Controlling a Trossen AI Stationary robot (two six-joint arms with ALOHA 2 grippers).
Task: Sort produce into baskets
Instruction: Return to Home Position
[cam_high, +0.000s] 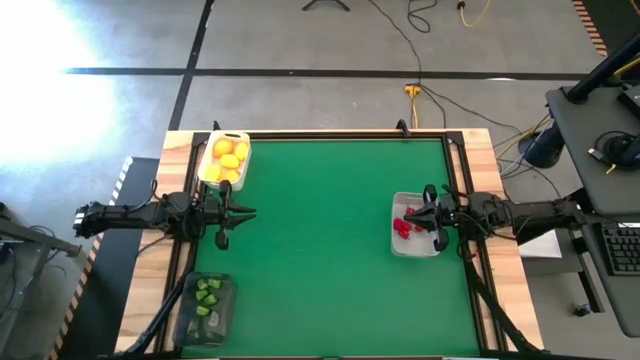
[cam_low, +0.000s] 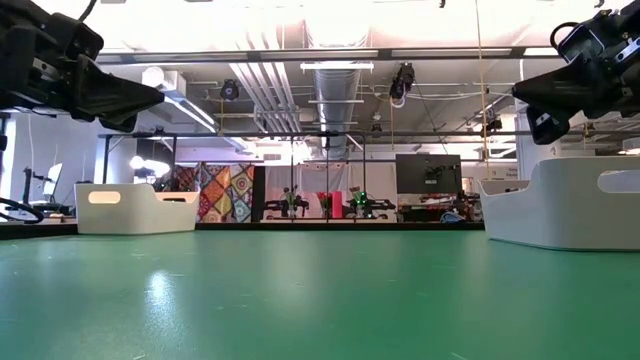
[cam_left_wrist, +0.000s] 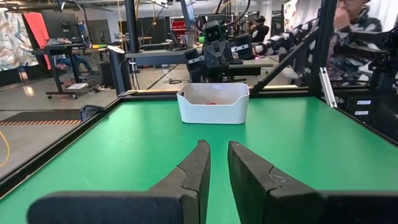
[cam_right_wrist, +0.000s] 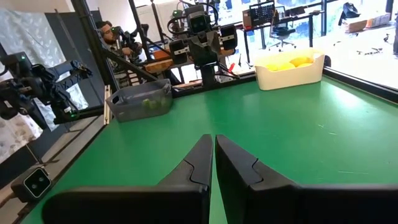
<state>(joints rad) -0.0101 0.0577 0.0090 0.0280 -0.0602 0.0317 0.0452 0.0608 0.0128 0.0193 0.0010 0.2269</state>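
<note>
A white basket (cam_high: 225, 160) with yellow lemon-like fruits (cam_high: 228, 158) sits at the table's far left. A dark translucent basket (cam_high: 205, 308) with green pieces sits at the near left. A pale grey-white basket (cam_high: 415, 228) with red pieces (cam_high: 403, 227) sits at the right. My left gripper (cam_high: 250, 212) hovers between the two left baskets. Its fingers stand a narrow gap apart in the left wrist view (cam_left_wrist: 219, 144) and hold nothing. My right gripper (cam_high: 408, 212) hovers over the pale basket. It is shut and empty in the right wrist view (cam_right_wrist: 213, 137).
A wide stretch of green mat (cam_high: 320, 240) lies between the baskets. A raised dark frame (cam_high: 330, 134) runs along the mat's edges. In the low view both grippers hang above the table, the left (cam_low: 150, 100) and the right (cam_low: 525, 95). A person (cam_left_wrist: 351, 25) shows beyond the table.
</note>
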